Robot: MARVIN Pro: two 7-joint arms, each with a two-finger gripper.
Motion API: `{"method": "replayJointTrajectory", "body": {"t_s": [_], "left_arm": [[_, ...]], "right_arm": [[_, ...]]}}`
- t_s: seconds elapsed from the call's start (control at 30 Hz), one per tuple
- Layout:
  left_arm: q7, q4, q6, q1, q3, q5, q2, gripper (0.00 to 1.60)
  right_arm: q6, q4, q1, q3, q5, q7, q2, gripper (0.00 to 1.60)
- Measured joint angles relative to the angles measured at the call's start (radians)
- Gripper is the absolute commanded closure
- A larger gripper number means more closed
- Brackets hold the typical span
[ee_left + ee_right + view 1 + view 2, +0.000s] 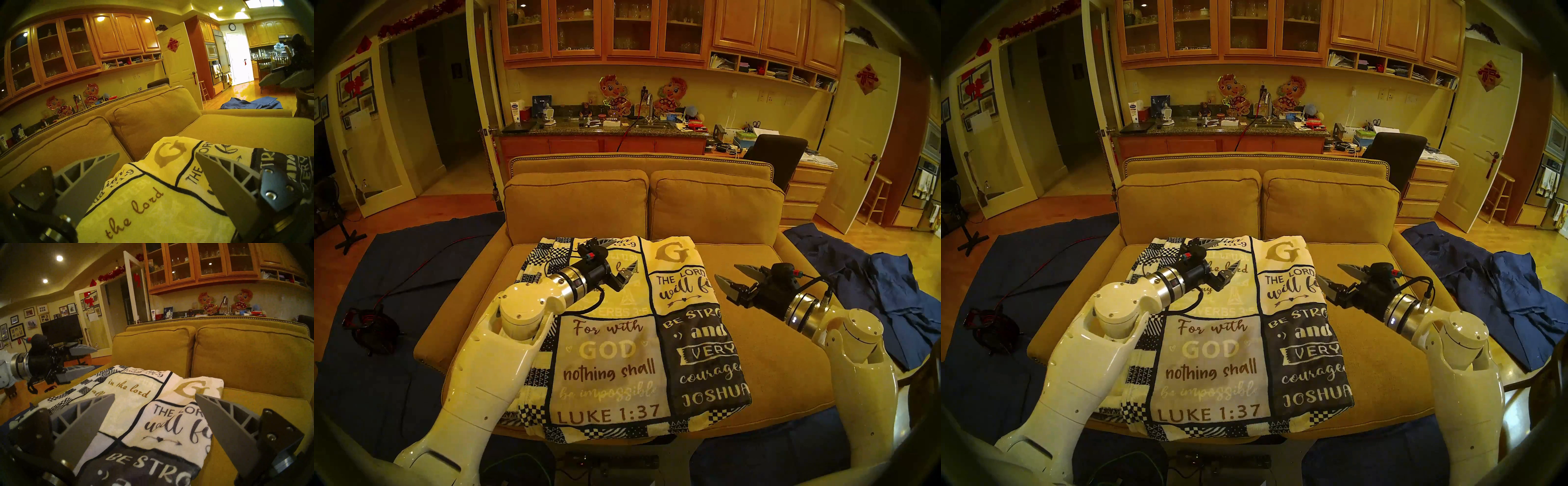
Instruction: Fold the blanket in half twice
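So the blanket [619, 339] is lying folded on the sofa [772, 339] seat, a neat-ish rectangle with the printed side up. Its near edge hangs a bit over the front of the seat and its far edge sits just short of the back cushions [646, 203]. You can read "For with GOD nothing shall be impossible, LUKE 1:37" on the near cream panel, a dark "JOSHUA" panel to that panel's right, and a big "G" at the far right corner. The checkered border runs along the blanket's left and near edges.

The left gripper [621, 263] hangs in the air over the far left part of the blanket, pointing toward the cushions and a little rightward. Its fingers are spread wide with nothing between them; the left wrist view shows only the blanket below the gap. The right gripper [733, 276] hangs just off the blanket's right edge, over bare sofa seat, aimed back toward the blanket. It's released too, fingers apart and holding nothing.

A dark blue cloth [873, 288] lies crumpled on the floor to the right of the sofa, and another [398, 271] is spread out on the left.
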Motion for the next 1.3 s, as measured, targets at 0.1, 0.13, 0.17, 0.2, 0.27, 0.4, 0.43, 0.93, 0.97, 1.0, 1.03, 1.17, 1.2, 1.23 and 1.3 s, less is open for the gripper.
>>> {"method": "replayJointTrajectory", "body": {"t_s": [0.1, 0.13, 0.17, 0.2, 0.27, 0.4, 0.43, 0.93, 0.97, 1.0, 1.03, 1.17, 1.2, 1.23, 1.3], "left_arm": [[-0.005, -0.008, 0.020, 0.019, -0.017, -0.004, 0.013, 0.00], [-0.006, -0.008, 0.023, 0.023, -0.021, -0.005, 0.016, 0.00], [-0.008, -0.007, 0.025, 0.028, -0.024, -0.006, 0.018, 0.00], [-0.011, -0.002, 0.027, 0.032, -0.028, -0.010, 0.020, 0.00], [-0.015, 0.011, 0.027, 0.034, -0.030, -0.013, 0.021, 0.00], [-0.029, 0.057, 0.017, 0.030, -0.030, -0.023, 0.020, 0.00], [-0.030, 0.060, 0.016, 0.030, -0.031, -0.024, 0.019, 0.00], [-0.064, 0.141, 0.002, -0.046, -0.036, -0.052, -0.008, 0.00], [-0.064, 0.144, 0.002, -0.049, -0.034, -0.052, -0.010, 0.00], [-0.064, 0.146, 0.002, -0.053, -0.032, -0.052, -0.012, 0.00], [-0.064, 0.152, 0.001, -0.061, -0.027, -0.052, -0.017, 0.00], [-0.063, 0.165, -0.001, -0.081, -0.014, -0.053, -0.031, 0.00], [-0.062, 0.168, -0.002, -0.085, -0.012, -0.053, -0.034, 0.00], [-0.060, 0.172, -0.004, -0.089, -0.011, -0.054, -0.037, 0.00], [-0.055, 0.182, -0.006, -0.095, -0.011, -0.055, -0.041, 0.00]], "right_arm": [[0.015, -0.016, -0.038, 0.015, -0.009, 0.006, -0.004, 0.00], [0.018, -0.020, -0.047, 0.019, -0.011, 0.008, -0.004, 0.00], [0.022, -0.023, -0.058, 0.023, -0.013, 0.010, -0.005, 0.00], [0.028, -0.027, -0.077, 0.029, -0.016, 0.013, -0.006, 0.00], [0.035, -0.029, -0.095, 0.034, -0.019, 0.018, -0.008, 0.00], [0.052, -0.030, -0.136, 0.038, -0.028, 0.032, -0.011, 0.00], [0.053, -0.030, -0.138, 0.038, -0.029, 0.033, -0.011, 0.00], [0.064, 0.049, -0.210, 0.036, -0.023, 0.088, -0.031, 0.00], [0.064, 0.052, -0.206, 0.032, -0.023, 0.088, -0.031, 0.00], [0.064, 0.055, -0.203, 0.029, -0.022, 0.089, -0.030, 0.00], [0.063, 0.059, -0.190, 0.020, -0.022, 0.089, -0.028, 0.00], [0.064, 0.059, -0.149, 0.001, -0.017, 0.089, -0.017, 0.00], [0.065, 0.058, -0.139, -0.002, -0.016, 0.088, -0.015, 0.00], [0.067, 0.057, -0.125, -0.007, -0.014, 0.087, -0.009, 0.00], [0.076, 0.056, -0.106, -0.015, -0.011, 0.081, 0.000, 0.00]]}}
